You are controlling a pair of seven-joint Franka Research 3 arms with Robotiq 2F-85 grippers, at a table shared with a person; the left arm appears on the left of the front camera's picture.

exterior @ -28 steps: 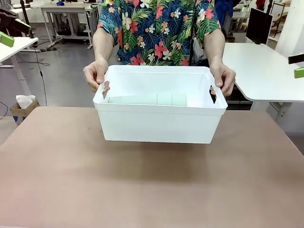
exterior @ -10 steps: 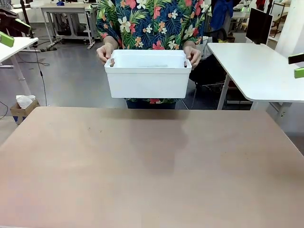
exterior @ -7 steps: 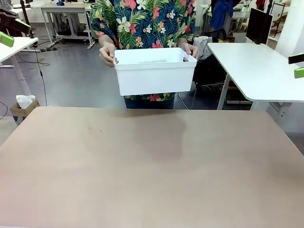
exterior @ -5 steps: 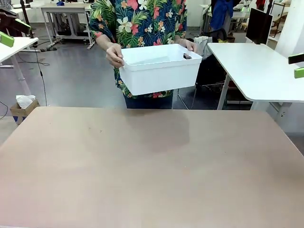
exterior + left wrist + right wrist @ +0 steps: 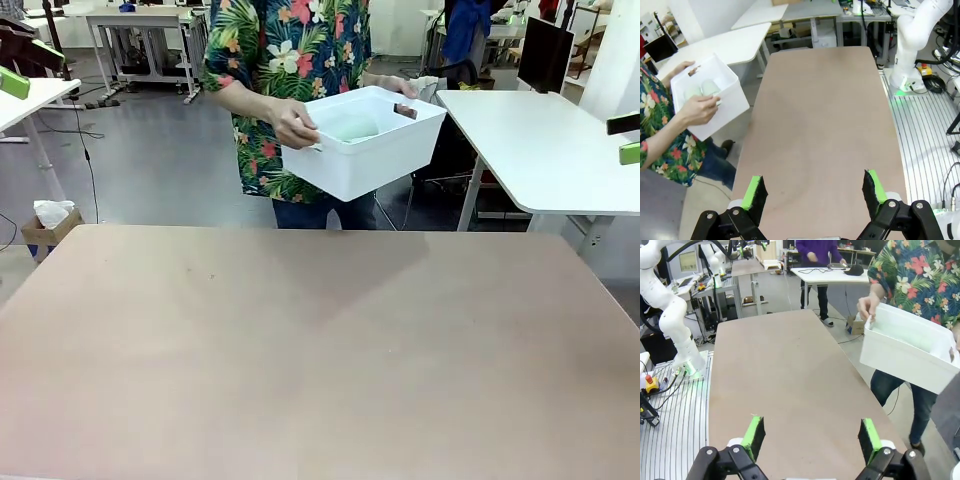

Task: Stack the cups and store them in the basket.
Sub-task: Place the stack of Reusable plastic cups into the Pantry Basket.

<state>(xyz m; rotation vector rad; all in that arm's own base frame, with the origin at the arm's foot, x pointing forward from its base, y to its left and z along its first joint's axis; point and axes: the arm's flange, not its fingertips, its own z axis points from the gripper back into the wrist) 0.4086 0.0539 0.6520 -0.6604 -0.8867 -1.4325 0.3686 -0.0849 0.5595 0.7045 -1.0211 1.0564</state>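
Observation:
The person standing beyond the table's far edge holds the white basket (image 5: 366, 148) in the air by its two end handles, tilted and turned toward picture right. Pale green cups (image 5: 350, 127) lie inside it. From the left wrist view the basket (image 5: 720, 102) is off the table's far side with two cup ends (image 5: 702, 90) showing. In the right wrist view the basket (image 5: 905, 359) hangs past the table edge. My left gripper (image 5: 814, 190) is open high over the table, holding nothing. My right gripper (image 5: 811, 437) is open too, nearer the basket.
The brown table (image 5: 320, 350) is bare. A white desk (image 5: 560, 140) stands beyond it at the right, close to the basket. The arm bases stand at the table's ends (image 5: 910, 45) (image 5: 670, 315).
The person carried the basket back and up, then swung it toward picture right and tilted it. Both arms stayed put.

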